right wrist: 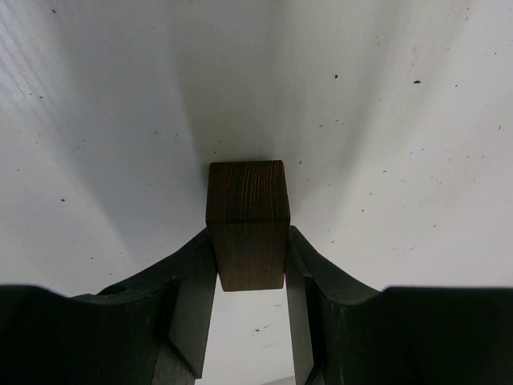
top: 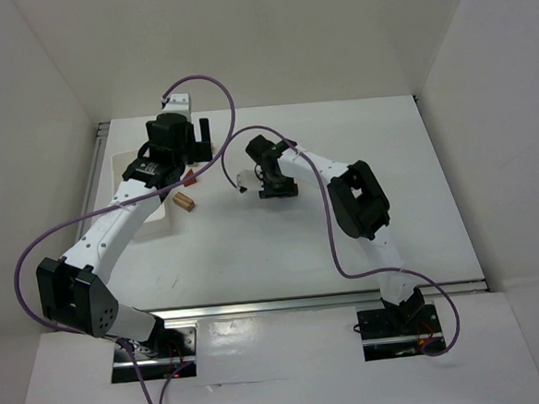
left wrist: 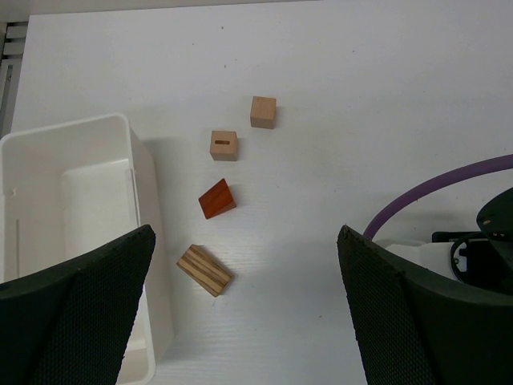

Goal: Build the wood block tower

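Observation:
In the left wrist view two light tan cubes (left wrist: 263, 111) (left wrist: 224, 145), an orange-red triangular roof piece (left wrist: 217, 199) and a striped tan block (left wrist: 204, 270) lie loose on the white table. My left gripper (left wrist: 244, 321) hangs above them, open and empty. It is at the back left in the top view (top: 191, 138). My right gripper (right wrist: 248, 273) is shut on the dark brown block (right wrist: 247, 216), held just over the table. It sits mid-table in the top view (top: 266, 182). The roof piece (top: 190, 179) and striped block (top: 186, 201) show there too.
A white rectangular plastic tray (left wrist: 132, 172) stands left of the blocks, under the left arm. Purple cables (top: 210, 86) loop over the table from both arms. The right arm's wrist (left wrist: 473, 257) is close to the right of the left gripper. White walls enclose the table.

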Motion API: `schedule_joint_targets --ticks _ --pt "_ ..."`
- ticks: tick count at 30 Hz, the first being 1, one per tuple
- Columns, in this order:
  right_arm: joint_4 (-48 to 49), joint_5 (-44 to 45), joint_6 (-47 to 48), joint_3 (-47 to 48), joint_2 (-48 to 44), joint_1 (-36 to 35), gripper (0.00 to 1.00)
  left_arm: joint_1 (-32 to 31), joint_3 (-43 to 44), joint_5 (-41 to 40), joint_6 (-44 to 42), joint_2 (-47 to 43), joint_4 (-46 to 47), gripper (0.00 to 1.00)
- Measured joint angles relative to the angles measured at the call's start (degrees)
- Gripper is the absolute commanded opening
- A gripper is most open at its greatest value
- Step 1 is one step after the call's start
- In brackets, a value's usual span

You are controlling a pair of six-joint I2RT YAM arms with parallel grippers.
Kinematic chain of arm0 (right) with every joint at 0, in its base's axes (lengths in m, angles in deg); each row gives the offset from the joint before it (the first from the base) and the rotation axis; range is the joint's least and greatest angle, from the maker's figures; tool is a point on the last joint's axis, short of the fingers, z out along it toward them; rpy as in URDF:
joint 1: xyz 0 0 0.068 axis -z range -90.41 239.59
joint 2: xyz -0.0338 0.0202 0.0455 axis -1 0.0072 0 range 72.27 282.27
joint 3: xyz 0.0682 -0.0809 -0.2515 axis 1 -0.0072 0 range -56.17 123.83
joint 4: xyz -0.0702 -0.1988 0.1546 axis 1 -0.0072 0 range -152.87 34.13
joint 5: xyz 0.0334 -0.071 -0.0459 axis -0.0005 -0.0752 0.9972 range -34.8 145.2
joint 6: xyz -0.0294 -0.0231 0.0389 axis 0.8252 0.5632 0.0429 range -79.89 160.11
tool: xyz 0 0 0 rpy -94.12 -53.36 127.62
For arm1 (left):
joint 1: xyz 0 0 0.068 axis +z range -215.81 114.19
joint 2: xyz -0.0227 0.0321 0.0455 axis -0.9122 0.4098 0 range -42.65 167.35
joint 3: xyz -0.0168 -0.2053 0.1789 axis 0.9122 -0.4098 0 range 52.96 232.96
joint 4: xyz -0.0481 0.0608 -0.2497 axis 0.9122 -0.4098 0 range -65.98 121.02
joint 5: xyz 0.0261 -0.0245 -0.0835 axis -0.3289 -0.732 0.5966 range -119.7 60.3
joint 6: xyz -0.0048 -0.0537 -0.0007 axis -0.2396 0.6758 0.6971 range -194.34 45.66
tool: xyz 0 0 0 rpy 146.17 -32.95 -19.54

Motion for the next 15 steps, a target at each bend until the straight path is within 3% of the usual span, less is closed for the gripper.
schedule_joint_targets --ticks 5,8,10,15 --pt "0.5 -1.53 -0.48 -0.02 0.33 0.0 0.57 0.0 0.0 0.04 0.0 0.0 0.0 1.0" --pt "0.76 -1.86 -0.61 0.0 0.5 -0.09 0.59 0.0 0.0 0.02 0.0 0.02 0.0 1.0" --pt "0.98 -1.77 -0.57 0.0 0.44 -0.09 0.72 0.0 0.0 0.02 0.0 0.02 0.02 1.0" --pt "3.58 -2.34 -0.83 -0.85 -0.52 -0.09 0.77 0.0 0.0 0.02 0.0 0.0 0.04 1.0"
